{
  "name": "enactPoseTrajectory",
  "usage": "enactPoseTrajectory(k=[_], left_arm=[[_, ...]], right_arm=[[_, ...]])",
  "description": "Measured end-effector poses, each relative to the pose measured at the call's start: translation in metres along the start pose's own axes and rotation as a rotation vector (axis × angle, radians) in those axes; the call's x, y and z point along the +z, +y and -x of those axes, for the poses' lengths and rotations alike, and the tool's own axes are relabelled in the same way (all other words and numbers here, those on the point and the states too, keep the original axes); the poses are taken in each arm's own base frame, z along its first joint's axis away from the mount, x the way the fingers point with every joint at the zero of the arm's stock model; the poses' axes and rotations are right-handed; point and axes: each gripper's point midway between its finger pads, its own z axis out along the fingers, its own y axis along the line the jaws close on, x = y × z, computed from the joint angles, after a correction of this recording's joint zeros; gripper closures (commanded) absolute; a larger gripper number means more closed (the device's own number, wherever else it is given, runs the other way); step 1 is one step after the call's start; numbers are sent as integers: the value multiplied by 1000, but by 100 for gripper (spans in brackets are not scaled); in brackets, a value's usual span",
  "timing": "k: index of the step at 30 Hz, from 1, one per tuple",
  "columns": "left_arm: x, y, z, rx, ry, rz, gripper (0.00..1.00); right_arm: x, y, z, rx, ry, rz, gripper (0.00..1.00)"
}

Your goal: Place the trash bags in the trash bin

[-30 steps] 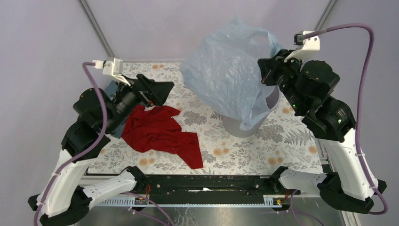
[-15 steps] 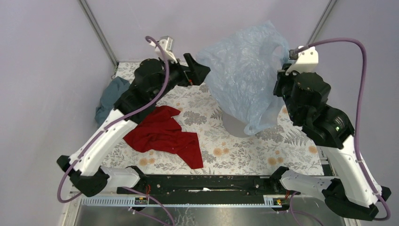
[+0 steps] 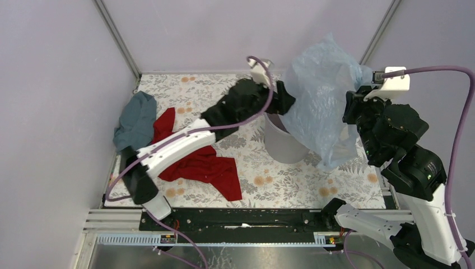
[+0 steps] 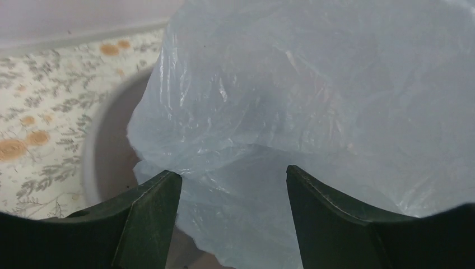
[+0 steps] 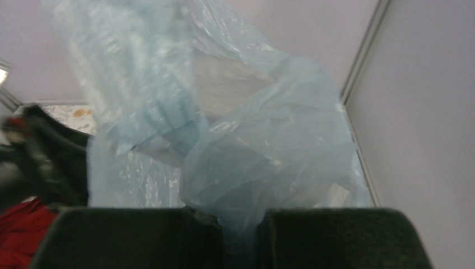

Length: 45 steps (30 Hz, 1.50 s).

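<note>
Where the table point(image 3: 252, 179) meets its left edge, the teal-grey cloth point(image 3: 134, 117) lies bunched and touches the red cloth point(image 3: 215, 171). The left arm crosses the red cloth and hides part of it. Bare floral surface lies open at the back left corner and along the near edge in front of the trash bin point(image 3: 277, 145).

The left gripper point(image 4: 232, 174) hovers at the bin's rim with its fingers spread wide. Bag film fills the gap between them, but contact cannot be confirmed.

The gripper and the trash bag point(image 3: 322, 95) hide the bin's rim and right wall from overhead. The left wrist view shows only an arc of rim and inner wall.

The bag is pale blue, translucent, wrinkled and glossy. It hangs above and right of the bin, its tail trailing past the right wall. Whether any film is inside cannot be determined.

The right gripper point(image 5: 238, 230) is clenched on the bag's upper edge. From overhead its fingers are visible against the film.
</note>
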Motion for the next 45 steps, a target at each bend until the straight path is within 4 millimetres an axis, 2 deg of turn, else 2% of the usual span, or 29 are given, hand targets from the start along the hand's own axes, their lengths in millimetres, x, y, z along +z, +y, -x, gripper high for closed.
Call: enactPoseTrajectory(k=[4,7,10,12,15,18,25,28,30,31,35,37,39,43,45], left_arm=[[34,8,-50,45,102,37,44],[52,26,-76,74,164,97,44],[47,40,-89,86,201,146,41],[37,48,-95,92,212,175,36],[15,53,-93,96,214,195,27],[-3,45,-74,95,193,189,20],[-39,16,-9,96,87,145,7],[-56,16,7,104,56,163,3],[-66,19,15,105,40,186,3],[-69,23,19,103,32,199,4],[-79,58,16,62,38,278,12],[-78,84,4,33,64,334,15],[-78,99,-11,11,102,362,16],[-72,100,-40,-37,174,325,10],[-67,95,-47,-66,194,290,10]], right_arm=[[7,12,2,5,-5,32,90],[19,26,0,-3,6,56,89],[35,49,-6,-17,31,101,89],[45,67,-12,-19,51,150,89],[54,96,-21,-10,84,247,89],[54,114,-21,9,96,324,89],[49,123,0,69,45,380,89],[45,131,6,113,40,424,93],[42,143,12,162,36,478,100],[41,151,16,194,33,509,100],[50,176,22,318,44,562,100],[61,185,14,376,68,548,100],[71,192,-4,432,105,524,100],[91,193,-30,539,143,476,100],[106,190,-29,622,153,479,100]])
